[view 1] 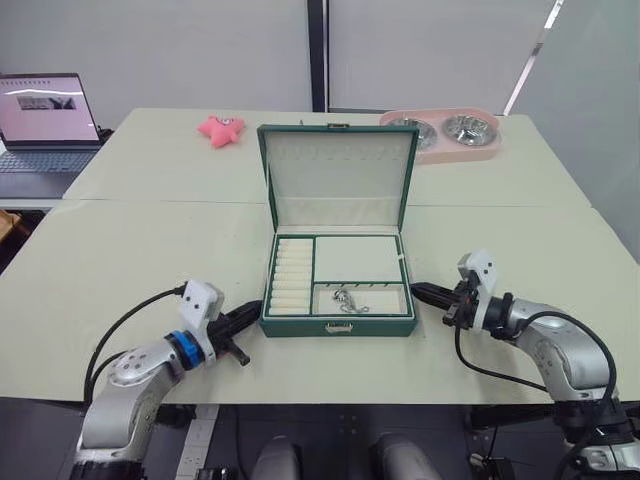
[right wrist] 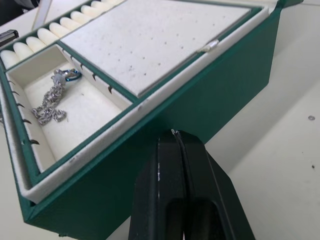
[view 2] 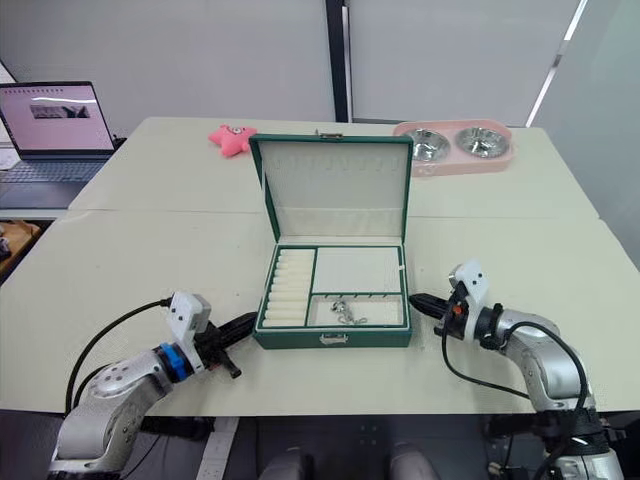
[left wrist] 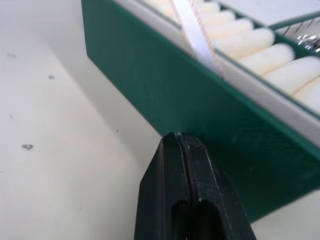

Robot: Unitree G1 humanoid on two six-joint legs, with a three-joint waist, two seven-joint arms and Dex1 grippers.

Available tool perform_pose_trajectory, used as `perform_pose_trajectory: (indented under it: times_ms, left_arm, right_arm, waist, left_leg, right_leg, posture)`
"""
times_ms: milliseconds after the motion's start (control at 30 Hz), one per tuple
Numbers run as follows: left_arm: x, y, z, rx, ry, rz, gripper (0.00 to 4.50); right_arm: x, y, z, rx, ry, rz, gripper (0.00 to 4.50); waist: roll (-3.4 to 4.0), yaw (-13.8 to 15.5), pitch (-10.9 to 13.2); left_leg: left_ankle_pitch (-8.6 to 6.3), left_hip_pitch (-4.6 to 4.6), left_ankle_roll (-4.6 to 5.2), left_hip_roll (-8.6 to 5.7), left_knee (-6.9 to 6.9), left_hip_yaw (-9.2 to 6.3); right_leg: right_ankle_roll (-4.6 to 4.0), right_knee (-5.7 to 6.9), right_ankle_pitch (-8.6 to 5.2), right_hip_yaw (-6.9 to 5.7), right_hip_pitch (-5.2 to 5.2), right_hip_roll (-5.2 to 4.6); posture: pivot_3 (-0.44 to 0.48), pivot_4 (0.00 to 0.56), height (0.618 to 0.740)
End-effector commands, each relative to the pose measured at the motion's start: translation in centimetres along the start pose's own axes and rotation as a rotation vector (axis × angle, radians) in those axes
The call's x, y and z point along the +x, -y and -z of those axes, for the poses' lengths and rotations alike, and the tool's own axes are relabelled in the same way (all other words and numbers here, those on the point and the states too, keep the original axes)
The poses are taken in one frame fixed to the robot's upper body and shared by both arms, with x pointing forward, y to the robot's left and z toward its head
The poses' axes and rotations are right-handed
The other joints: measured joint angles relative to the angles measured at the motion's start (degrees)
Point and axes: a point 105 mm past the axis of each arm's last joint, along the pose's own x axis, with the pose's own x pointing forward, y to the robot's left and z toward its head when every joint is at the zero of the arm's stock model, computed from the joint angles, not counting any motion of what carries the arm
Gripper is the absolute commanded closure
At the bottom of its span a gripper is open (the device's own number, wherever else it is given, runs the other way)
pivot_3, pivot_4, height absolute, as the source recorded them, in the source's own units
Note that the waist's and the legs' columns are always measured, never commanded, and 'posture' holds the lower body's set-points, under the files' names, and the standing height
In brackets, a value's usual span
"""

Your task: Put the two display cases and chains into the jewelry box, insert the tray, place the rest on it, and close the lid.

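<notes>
Both grippers sit nearest the camera, fingers pressed together and holding nothing: left gripper (view 1: 243,318) at the jewelry box's (view 1: 338,327) left wall, right gripper (view 1: 428,294) at its right wall. Tray (view 1: 340,273) appears already seated, so I judge lid-closing is the step in hand; an arm should reach behind the upright lid (view 1: 337,177) and tip it forward evenly (box may slide on the smooth table (view 1: 120,260)). Box shell is rigid dark green, cream soft lining, ribbed ring rolls at left. Small silvery items (right wrist: 50,100), possibly the chains, lie tangled in the front compartment.
</notes>
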Motion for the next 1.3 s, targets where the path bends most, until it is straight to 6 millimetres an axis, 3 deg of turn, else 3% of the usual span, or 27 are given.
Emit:
perform_pose_trajectory:
  times_ms: [33, 300, 533, 700, 1300]
  left_arm:
    - [-2.0, 0.2, -2.3, 0.056, 0.094, -0.038, 4.50]
    - [-7.6, 5.0, -4.8, 0.033, 0.216, -0.060, 4.50]
    - [-11.2, 6.3, -6.3, 0.035, 0.269, -0.160, 4.50]
    - [-11.7, 6.8, -7.2, 0.031, 0.325, -0.212, 4.50]
    - [-10.6, 8.3, -6.9, 0.047, 0.327, -0.207, 4.50]
  right_arm:
    - [-1.0, 1.2, -1.9, -0.040, 0.057, 0.023, 4.49]
    - [-1.1, 6.6, -5.4, -0.079, 0.140, 0.116, 4.49]
    - [0.7, 10.4, -8.8, -0.158, 0.172, 0.188, 4.49]
    - [1.9, 11.5, -10.7, -0.196, 0.209, 0.233, 4.49]
    - [4.0, 11.0, -14.3, -0.269, 0.234, 0.211, 4.49]
  waist:
    - [0.01, 0.14, 0.00]
    - [-0.01, -0.15, 0.07]
    - [0.04, -0.18, 0.15]
    - [0.08, -0.49, 0.20]
    - [0.28, -1.57, 0.32]
  left_leg:
    - [0.00, 0.00, 0.00, -0.01, 0.01, 0.00]
    - [0.00, 0.03, 0.00, -0.01, 0.02, 0.05]
    - [0.00, 0.06, 0.00, -0.05, 0.03, 0.09]
    - [0.00, 0.05, 0.00, -0.04, 0.03, 0.12]
    - [0.00, 0.04, 0.00, -0.03, 0.03, 0.13]
  right_leg:
    - [0.00, 0.00, 0.00, -0.01, 0.01, -0.01]
    - [0.00, -0.04, 0.00, 0.03, 0.06, -0.02]
    - [0.00, -0.09, 0.00, 0.06, 0.10, -0.02]
    - [0.00, -0.12, 0.00, 0.08, 0.09, -0.02]
    - [-0.01, -0.08, 0.00, 0.10, 0.06, -0.02]
  posture:
    - [0.000, 0.150, 0.740]
    - [0.000, 0.150, 0.740]
    - [0.000, 0.150, 0.740]
    - [0.000, 0.150, 0.740]
    - [0.000, 0.150, 0.740]
